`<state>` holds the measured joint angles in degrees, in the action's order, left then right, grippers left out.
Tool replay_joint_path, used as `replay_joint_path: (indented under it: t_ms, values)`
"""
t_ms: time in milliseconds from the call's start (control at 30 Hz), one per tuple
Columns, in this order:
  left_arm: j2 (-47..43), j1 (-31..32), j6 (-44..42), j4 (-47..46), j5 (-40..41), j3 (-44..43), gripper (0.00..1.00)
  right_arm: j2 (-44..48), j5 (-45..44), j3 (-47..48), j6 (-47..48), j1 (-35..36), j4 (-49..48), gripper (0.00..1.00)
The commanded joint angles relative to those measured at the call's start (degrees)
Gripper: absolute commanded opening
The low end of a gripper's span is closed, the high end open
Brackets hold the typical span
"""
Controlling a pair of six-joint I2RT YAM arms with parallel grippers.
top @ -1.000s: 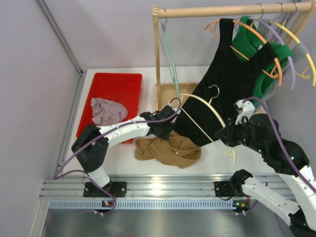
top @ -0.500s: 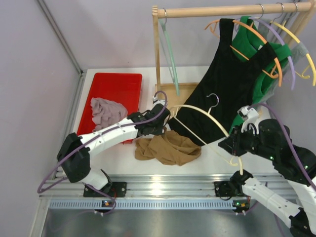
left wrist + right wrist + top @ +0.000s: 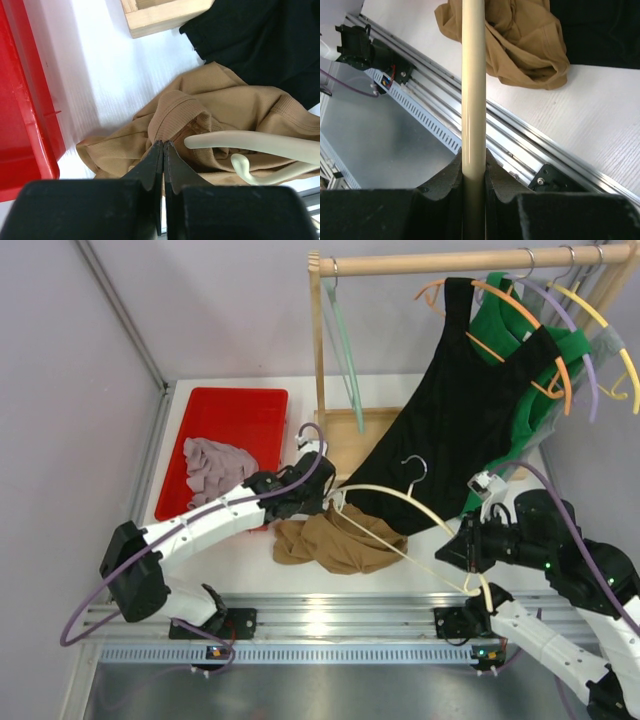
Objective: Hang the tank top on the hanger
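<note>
Starting at the left, a red tray (image 3: 235, 405) holds a mauve cloth (image 3: 215, 465), not part of the job. Next, the left gripper (image 3: 162, 146) is clenched, tips pinching the ribbed edge of the tank top (image 3: 225, 105). The top lies crumpled on the white table (image 3: 250, 560), near the front rail, just below the black garment (image 3: 460, 410) on the rack.

The hanger (image 3: 260, 142) has its free end just right of the pinched rib, over the tan fabric. Whether it is already inside the opening cannot be told. Its long axis runs from that end diagonally right and toward the near edge, up to the right gripper (image 3: 473, 167), which is clamped around the hanger's other arm.

The left arm is the nearer one to the top. Judgement: the threading step is in hand. The next move likely needs the pinched rib held open and pulled over the hanger end, along that axis. The risk is thin fabric slipping.
</note>
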<state>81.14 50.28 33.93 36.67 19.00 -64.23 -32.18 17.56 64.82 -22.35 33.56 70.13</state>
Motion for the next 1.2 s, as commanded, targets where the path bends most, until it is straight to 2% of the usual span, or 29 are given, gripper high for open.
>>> replay_joint_path:
  t_ms: [0,400,600,767,1167]
  values:
    - [-2.4,-0.2,1.0,0.6,0.9,0.9,0.0,1.2,1.9,-0.2,-0.7,-0.5,-1.0,0.0]
    - [-4.8,0.0,0.9,-1.0,-2.1,2.2,0.0,2.0,4.4,-6.2,-2.3,-0.6,-4.6,0.0]
    - [-5.7,2.4,1.0,-1.0,-2.9,2.2,0.0,1.8,4.2,-8.5,-3.6,-0.5,-10.7,0.0]
    - [-6.0,3.9,2.1,0.2,-2.0,2.5,0.0,1.6,6.4,-11.6,-5.3,-0.5,-17.1,0.0]
    - [-9.5,4.2,3.8,4.2,4.8,2.2,0.0,3.4,11.2,-17.4,-6.8,-0.1,-21.5,0.0]
